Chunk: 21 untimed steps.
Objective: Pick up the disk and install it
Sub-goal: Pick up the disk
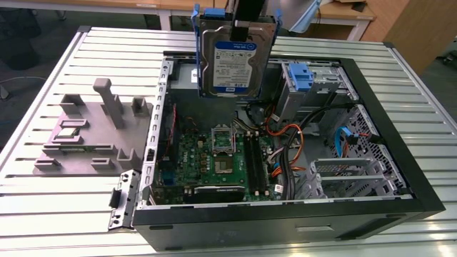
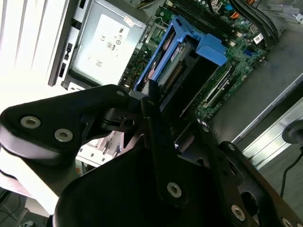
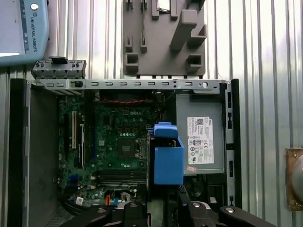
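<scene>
The disk (image 1: 232, 59) is a silver hard drive with a white-and-blue label and blue carrier rails. It hangs upright in the air above the back part of the open computer case (image 1: 403, 144). My gripper (image 1: 250, 19) comes down from above and is shut on the disk's top edge. In the second wrist view the disk (image 2: 176, 56) is seen edge-on beyond the black fingers (image 2: 152, 111), with the motherboard below it. In the first wrist view the blue carrier (image 3: 168, 158) sits just ahead of the gripper (image 3: 163, 208), beside the power-supply box.
Inside the case lie the green motherboard (image 1: 214, 160), orange and black cables (image 1: 286, 147), a grey power-supply box with a white sticker (image 3: 200, 137) and metal drive bays holding a bare blue bracket (image 1: 303, 77). A grey parts fixture (image 1: 93, 128) stands on the slatted table at the exterior view's left.
</scene>
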Each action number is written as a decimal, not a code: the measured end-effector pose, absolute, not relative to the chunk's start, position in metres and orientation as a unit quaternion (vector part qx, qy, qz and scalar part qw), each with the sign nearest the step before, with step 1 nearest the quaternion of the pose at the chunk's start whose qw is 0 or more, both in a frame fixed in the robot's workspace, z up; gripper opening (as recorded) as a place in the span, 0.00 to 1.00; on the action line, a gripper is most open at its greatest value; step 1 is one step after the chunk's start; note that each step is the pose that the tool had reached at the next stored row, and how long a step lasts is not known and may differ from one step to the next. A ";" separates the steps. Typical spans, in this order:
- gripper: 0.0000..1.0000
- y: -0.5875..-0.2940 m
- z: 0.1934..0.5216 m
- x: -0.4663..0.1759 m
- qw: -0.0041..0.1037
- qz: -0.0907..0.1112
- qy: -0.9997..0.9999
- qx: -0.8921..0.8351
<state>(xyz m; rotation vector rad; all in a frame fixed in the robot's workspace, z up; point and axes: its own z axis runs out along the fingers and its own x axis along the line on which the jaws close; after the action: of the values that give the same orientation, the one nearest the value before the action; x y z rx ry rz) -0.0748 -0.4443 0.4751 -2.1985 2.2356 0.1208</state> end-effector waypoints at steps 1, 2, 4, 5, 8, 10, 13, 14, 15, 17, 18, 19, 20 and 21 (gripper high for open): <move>0.35 -0.446 0.474 -0.075 0.002 0.039 0.712 -0.701; 0.35 -0.450 0.471 -0.075 0.002 0.039 0.712 -0.701; 0.35 -0.450 0.470 -0.075 0.002 0.039 0.712 -0.701; 0.35 -0.450 0.470 -0.075 0.002 0.039 0.712 -0.701; 0.35 -0.450 0.470 -0.072 0.002 0.039 0.713 -0.701; 0.35 -0.451 0.470 -0.068 0.002 0.039 0.713 -0.700; 0.35 -0.452 0.470 -0.063 0.002 0.039 0.713 -0.700; 0.35 -0.453 0.470 -0.061 0.002 0.039 0.713 -0.700; 0.35 -0.453 0.470 -0.059 0.002 0.038 0.713 -0.700; 0.35 -0.455 0.470 -0.057 0.002 0.038 0.713 -0.700; 0.35 -0.456 0.470 -0.055 0.002 0.038 0.713 -0.700; 0.35 -0.458 0.470 -0.054 0.002 0.038 0.713 -0.700; 0.35 -0.459 0.470 -0.053 0.002 0.038 0.713 -0.700; 0.35 -0.461 0.470 -0.052 0.002 0.039 0.713 -0.700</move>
<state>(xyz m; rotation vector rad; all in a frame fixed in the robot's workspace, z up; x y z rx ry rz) -0.0524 -0.4606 0.4698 -2.1955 2.2388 0.1208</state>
